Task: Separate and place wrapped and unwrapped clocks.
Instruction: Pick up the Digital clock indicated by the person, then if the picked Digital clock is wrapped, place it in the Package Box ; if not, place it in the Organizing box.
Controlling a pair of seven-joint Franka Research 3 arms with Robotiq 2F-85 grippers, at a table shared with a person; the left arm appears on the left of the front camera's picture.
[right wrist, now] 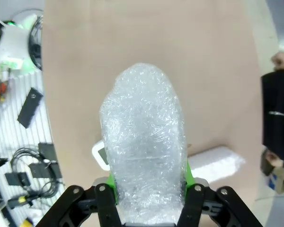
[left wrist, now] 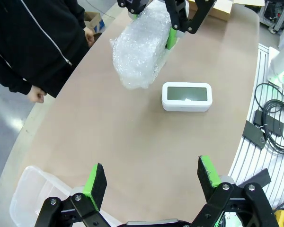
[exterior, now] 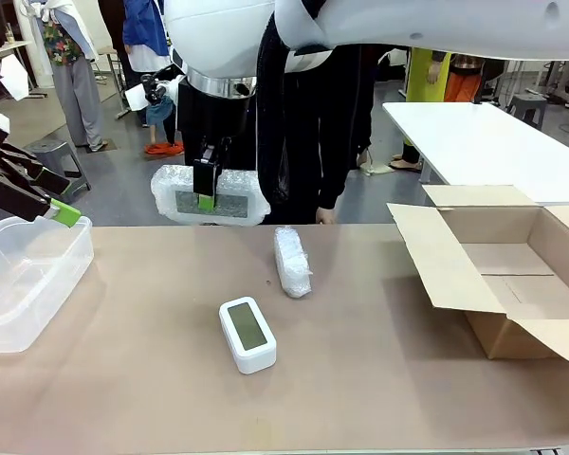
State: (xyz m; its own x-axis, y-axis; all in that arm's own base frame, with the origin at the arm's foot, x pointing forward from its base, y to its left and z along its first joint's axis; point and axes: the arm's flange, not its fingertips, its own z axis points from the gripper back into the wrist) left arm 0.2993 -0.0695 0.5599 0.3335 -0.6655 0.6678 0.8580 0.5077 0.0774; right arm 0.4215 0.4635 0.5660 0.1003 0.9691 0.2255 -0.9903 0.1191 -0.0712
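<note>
Clamped between the right gripper's [exterior: 207, 199] pads, high above the table [exterior: 379, 379]: a bubble-wrap bundle [right wrist: 144, 142], long axis straight out from the fingers. Nearer, leftward, the plastic bin [exterior: 0, 332] beside the wide-open left gripper [left wrist: 151, 177]; well off right, the cardboard box [exterior: 455, 275].

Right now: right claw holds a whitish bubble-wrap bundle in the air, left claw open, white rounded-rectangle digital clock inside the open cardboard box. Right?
Not the clock. The white rounded-rectangle digital clock lies on the brown table, outside the open cardboard box; the front view shows it. The rest is right: right claw shut on the whitish bubble-wrap bundle in the air, left claw open.
</note>
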